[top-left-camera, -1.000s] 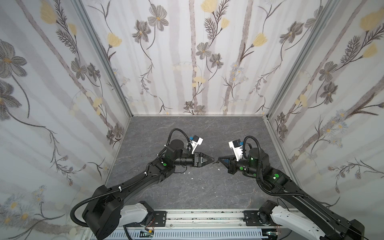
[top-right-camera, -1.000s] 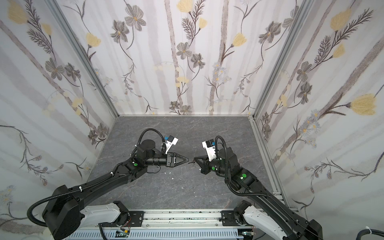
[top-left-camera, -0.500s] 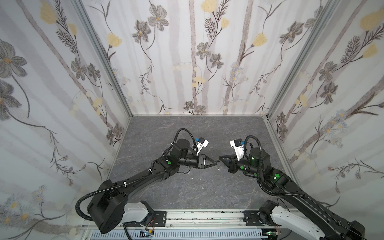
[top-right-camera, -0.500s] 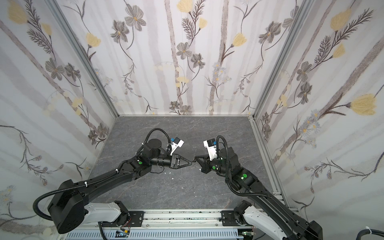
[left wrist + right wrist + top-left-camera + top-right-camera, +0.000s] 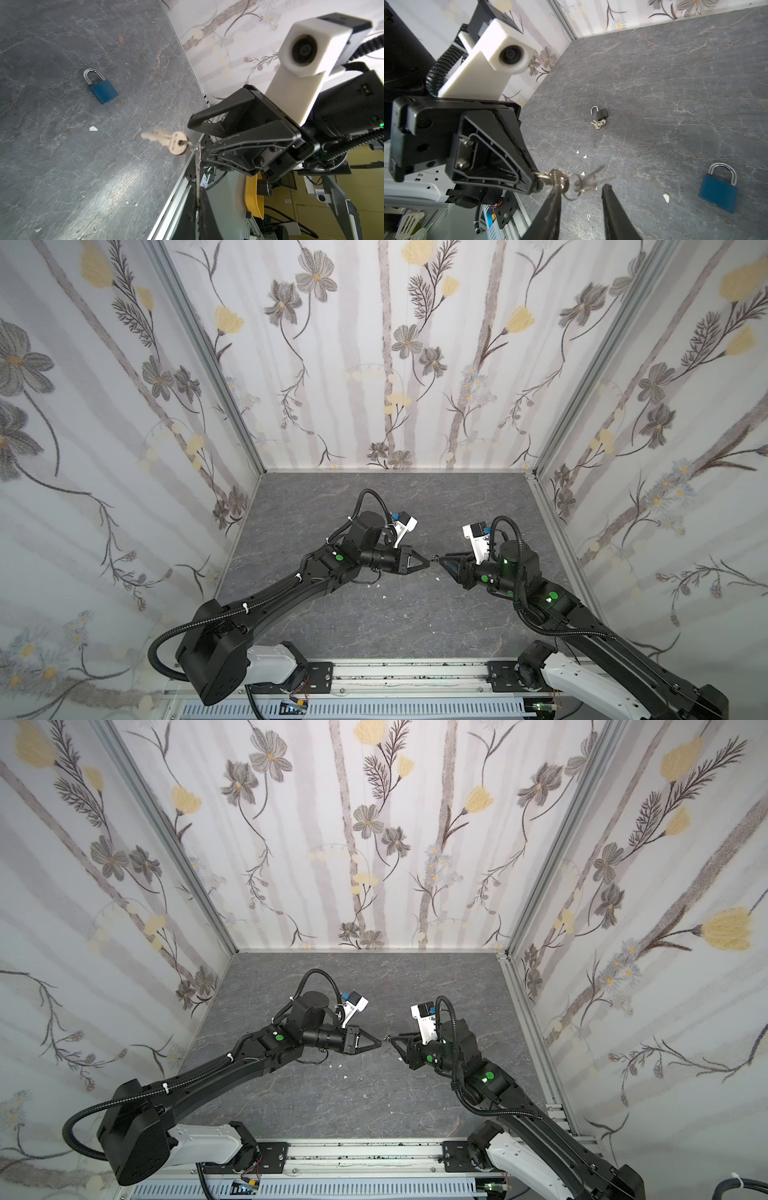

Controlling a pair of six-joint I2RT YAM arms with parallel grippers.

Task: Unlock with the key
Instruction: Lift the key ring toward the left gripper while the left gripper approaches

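Note:
My left gripper (image 5: 536, 180) is shut on the blade of a silver key (image 5: 553, 176) and holds it above the floor. From the key's ring (image 5: 574, 187) hang more keys (image 5: 176, 143), blurred. My right gripper (image 5: 582, 187) is open around the ring, one finger just in front of the key's head. In both top views the two grippers (image 5: 428, 563) (image 5: 392, 1040) meet tip to tip in mid-floor. The left wrist view shows its jaws (image 5: 197, 187) shut on the key edge-on. A blue padlock (image 5: 718, 195) (image 5: 102, 91) lies flat with its shackle shut; the top views hide it.
A small black padlock (image 5: 601, 113) with its shackle open and keys in it lies further off on the grey stone-pattern floor (image 5: 374, 497). White crumbs (image 5: 665, 197) dot the floor. Floral walls (image 5: 374, 364) close three sides; a metal rail (image 5: 395, 672) runs along the front.
My left gripper shut on the key. The right gripper, shut on the keys before, has opened.

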